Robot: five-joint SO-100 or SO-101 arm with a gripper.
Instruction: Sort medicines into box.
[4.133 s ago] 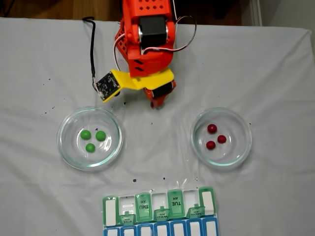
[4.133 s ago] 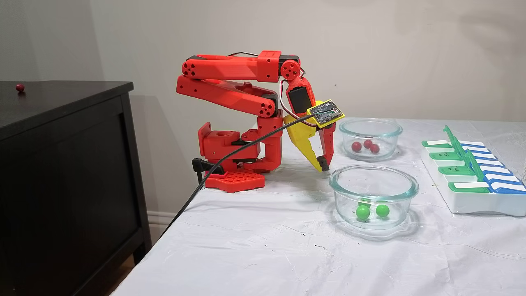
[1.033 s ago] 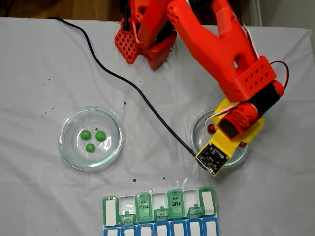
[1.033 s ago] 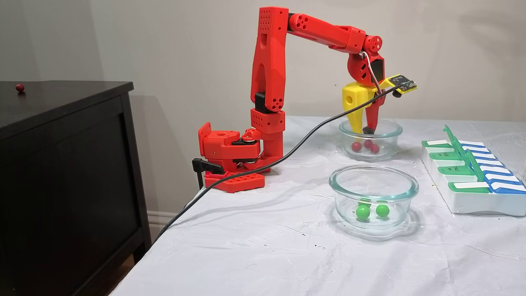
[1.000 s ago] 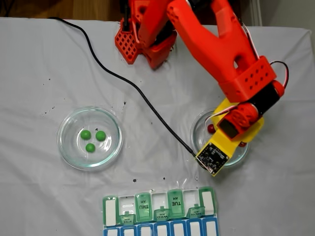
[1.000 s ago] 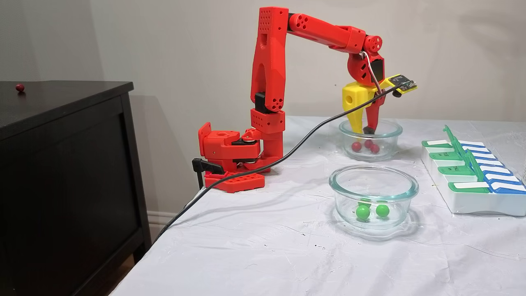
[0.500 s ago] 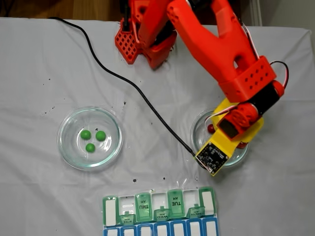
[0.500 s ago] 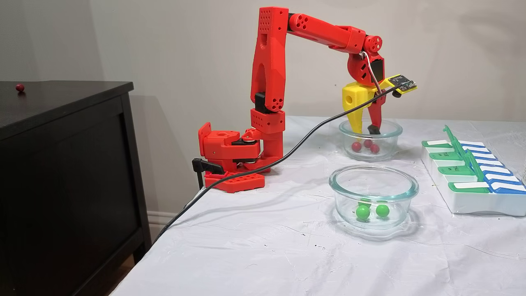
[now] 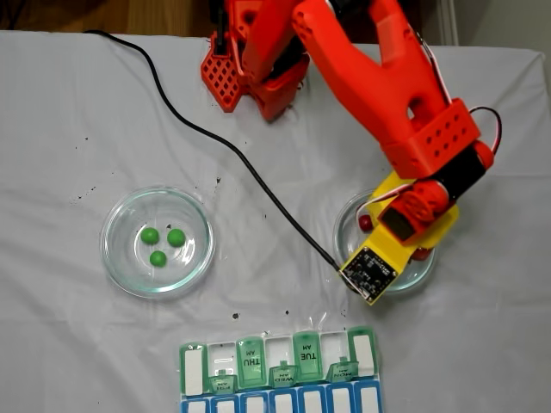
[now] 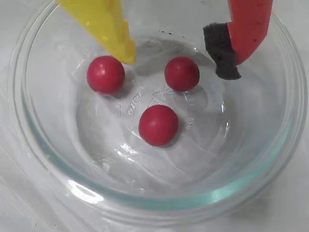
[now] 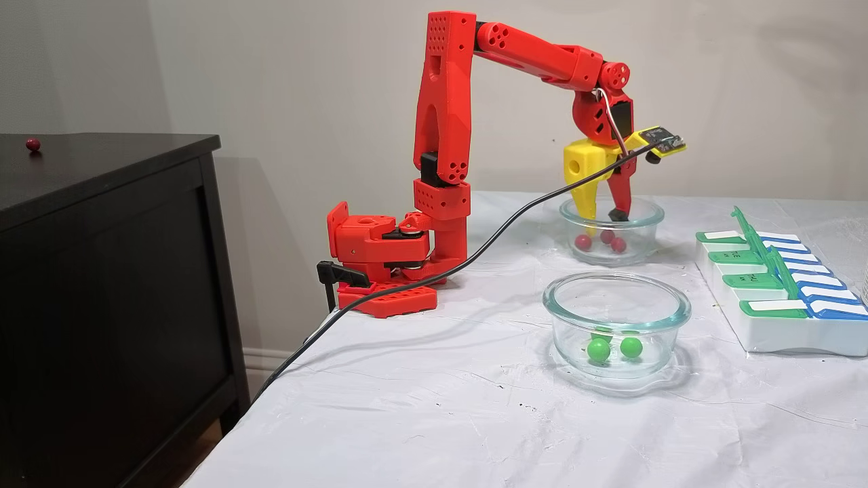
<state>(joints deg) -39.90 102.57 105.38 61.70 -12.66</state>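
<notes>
green pills: three of them [image 11: 614, 347] sat in the nearer glass dish [image 11: 616, 298], lower middle of the side fixed view; mid-left in the top-down fixed view [image 9: 163, 243]

pill box: the organizer [image 11: 773, 298] lay at the right edge of the side fixed view, a couple of green lids standing up; bottom middle in the top-down one [image 9: 280, 372], THU and TUE readable

claw: claw [image 10: 178, 55] was spread apart and pinching nothing, tips dipped inside the far dish, yellow finger [image 10: 104, 26] upper left, red one with the black pad [image 10: 241, 34] upper right in the wrist view

red pills: all three [image 10: 157, 96] loose on the bottom of the far dish [image 10: 159, 203]; one was just beside the yellow tip, one sat between the tips, one was lower in frame

surface: white cloth [image 11: 441, 407], black cable trailing off its left edge

stray: one red ball [image 11: 32, 144] on the dark cabinet, far left of the side view
</notes>
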